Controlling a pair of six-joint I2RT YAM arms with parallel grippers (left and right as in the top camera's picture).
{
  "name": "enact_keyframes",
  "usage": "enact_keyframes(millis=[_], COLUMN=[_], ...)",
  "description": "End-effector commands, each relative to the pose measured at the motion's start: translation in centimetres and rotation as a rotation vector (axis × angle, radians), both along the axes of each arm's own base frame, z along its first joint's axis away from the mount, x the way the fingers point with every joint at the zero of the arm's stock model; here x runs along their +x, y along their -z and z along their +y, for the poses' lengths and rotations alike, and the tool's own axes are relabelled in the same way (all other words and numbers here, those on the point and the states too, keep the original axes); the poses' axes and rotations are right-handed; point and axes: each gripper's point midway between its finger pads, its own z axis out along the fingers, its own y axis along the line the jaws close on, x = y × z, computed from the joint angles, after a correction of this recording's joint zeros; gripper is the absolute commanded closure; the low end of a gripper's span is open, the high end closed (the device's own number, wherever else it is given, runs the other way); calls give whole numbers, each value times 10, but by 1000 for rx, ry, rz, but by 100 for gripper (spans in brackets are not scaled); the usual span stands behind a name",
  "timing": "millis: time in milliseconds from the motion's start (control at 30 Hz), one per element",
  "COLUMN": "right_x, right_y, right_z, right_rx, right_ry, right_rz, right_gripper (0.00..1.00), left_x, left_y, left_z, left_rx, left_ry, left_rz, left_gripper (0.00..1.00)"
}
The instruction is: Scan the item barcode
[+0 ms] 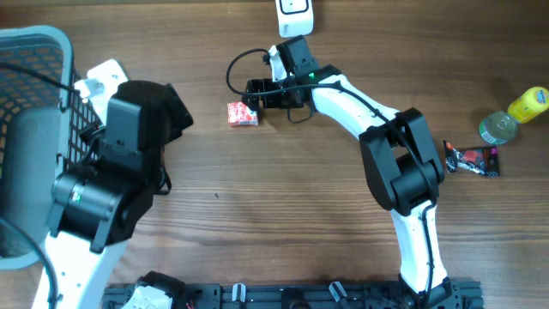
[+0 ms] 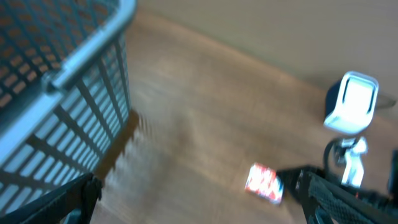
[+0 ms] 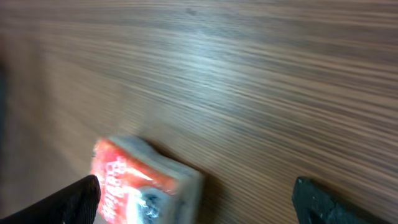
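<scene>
A small red and white packet [image 1: 242, 113], the item, lies flat on the wooden table. My right gripper [image 1: 255, 96] hovers just right of it, open. In the right wrist view the packet [image 3: 140, 183] rests on the wood between the spread fingertips [image 3: 73, 202], close to the left one and not gripped; my right gripper [image 3: 199, 208] holds nothing. A white barcode scanner [image 1: 294, 15] stands at the far edge. My left gripper [image 2: 202, 208] is open and empty near the basket, with the packet [image 2: 263, 184] and scanner [image 2: 352, 103] ahead of it.
A blue wire basket [image 1: 39, 60] fills the left side, beside my left arm. At the right edge are a yellow-capped bottle [image 1: 528, 104], a green-lidded can [image 1: 497, 127] and a dark snack packet [image 1: 470, 160]. A black cable [image 1: 236, 69] loops near the right wrist.
</scene>
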Motion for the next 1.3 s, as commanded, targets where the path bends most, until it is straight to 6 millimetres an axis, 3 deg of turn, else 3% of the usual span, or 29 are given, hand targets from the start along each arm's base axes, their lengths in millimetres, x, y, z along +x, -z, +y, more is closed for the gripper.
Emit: enact_keyframes(millis=[0,133,233,300,433,667,867,1167,1267], right_x=[-1,-3,-25,-39,-50,-40,-37,-38,-41], right_y=[28,1,-19,-21,-22,-22,-6,36,45], right_z=[-34,-22,8,26,41,39,59,61,58], right_rx=[-230,-370,-387,-363,-335,-262,-209,-242,-274], right_ry=[40,47,10,48,100,378,421,409,377], right_rz=[9,-54,-45,-16,13,78,84,107,111], right_gripper=[0,0,0,0,0,0,0,0,5], left_x=[-17,-33,-45,-55,-57,-54,-59,-59,-59], left_y=[-38,-57,-69,-76,-77,-69,-60,-60,-59], left_z=[22,28,35,43,44,30,32,31,31], left_rx=[43,32,77,81,85,47,64,62,62], left_ry=[-61,-52,-42,-69,-66,10,13,16,16], left_rz=[-145,-218,-246,-275,-278,-248,-202,-201,-201], left_gripper=[0,0,0,0,0,0,0,0,0])
